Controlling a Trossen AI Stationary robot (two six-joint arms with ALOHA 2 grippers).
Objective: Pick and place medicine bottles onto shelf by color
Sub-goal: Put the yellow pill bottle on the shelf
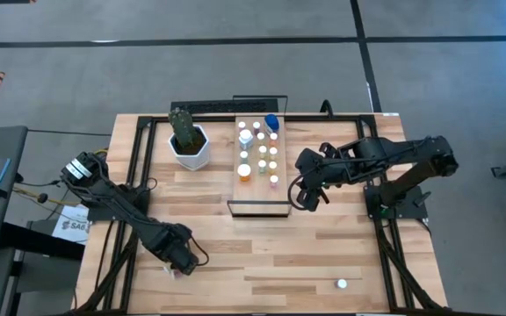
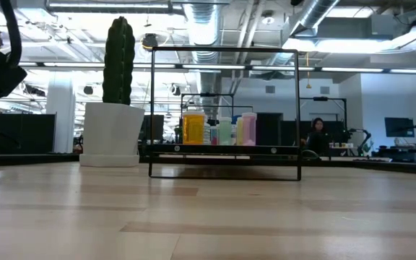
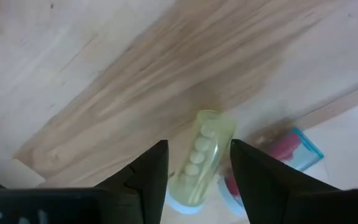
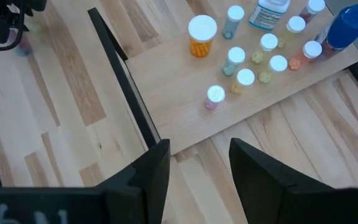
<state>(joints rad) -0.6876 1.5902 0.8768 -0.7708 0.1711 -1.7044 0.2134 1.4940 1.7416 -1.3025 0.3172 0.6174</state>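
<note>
A yellow-green bottle (image 3: 204,158) with pale pills inside lies on its side on the table near the front left, its white cap toward my wrist. My left gripper (image 3: 199,144) (image 1: 178,261) points down over it, open, one finger close on each side. A reddish bottle (image 3: 278,152) lies right beside it. The shelf (image 1: 262,200) (image 4: 185,106) lies mid-table and carries several upright medicine bottles (image 1: 259,149), among them an orange one (image 4: 201,37) and a larger blue one (image 4: 347,25). My right gripper (image 1: 306,200) (image 4: 199,146) hangs open above the shelf's right edge, holding nothing.
A white hexagonal pot with a cactus (image 1: 189,145) stands left of the shelf. One white-capped bottle (image 1: 342,283) stands alone near the table's front right. Bare wood stretches between the shelf and the front edge.
</note>
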